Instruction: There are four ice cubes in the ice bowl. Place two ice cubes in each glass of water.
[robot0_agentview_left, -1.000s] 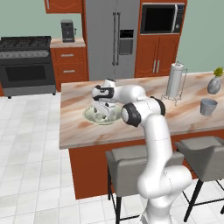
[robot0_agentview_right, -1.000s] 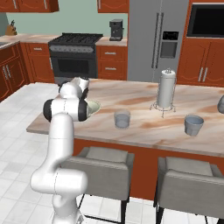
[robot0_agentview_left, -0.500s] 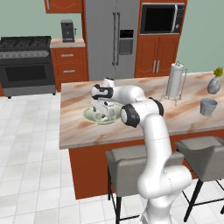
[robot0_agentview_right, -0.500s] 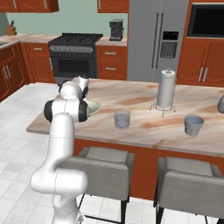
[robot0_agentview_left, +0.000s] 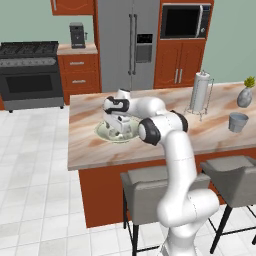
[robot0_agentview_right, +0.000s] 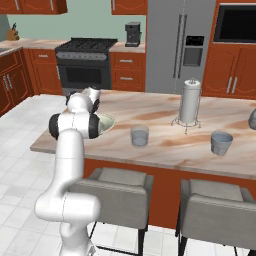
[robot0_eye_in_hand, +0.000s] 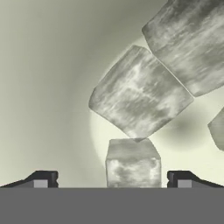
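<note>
The pale ice bowl (robot0_agentview_left: 102, 133) (robot0_agentview_right: 106, 123) sits on the left part of the island counter. My gripper (robot0_agentview_left: 116, 129) (robot0_eye_in_hand: 112, 180) points down into it, open. In the hand view one ice cube (robot0_eye_in_hand: 132, 164) lies between the two fingertips (robot0_eye_in_hand: 43, 180), with free space on each side. A larger-looking ice cube (robot0_eye_in_hand: 140, 94) lies just beyond it, another ice cube (robot0_eye_in_hand: 190, 41) is at the top right, and part of one more shows at the right edge. Two glasses of water (robot0_agentview_right: 139, 135) (robot0_agentview_right: 221, 142) stand to the right of the bowl; the far glass (robot0_agentview_left: 238, 121) is near the right end.
A paper towel holder (robot0_agentview_left: 201, 92) (robot0_agentview_right: 189, 101) stands behind the glasses, and a grey vase (robot0_agentview_left: 244, 95) is at the far right. Two stools (robot0_agentview_right: 117, 185) stand along the counter's near side. My elbow (robot0_agentview_right: 75, 125) covers the bowl's left part in the right base view.
The hand has come down a little, deeper into the bowl. The jaws stay wide apart. Bowl and glasses have not moved.
</note>
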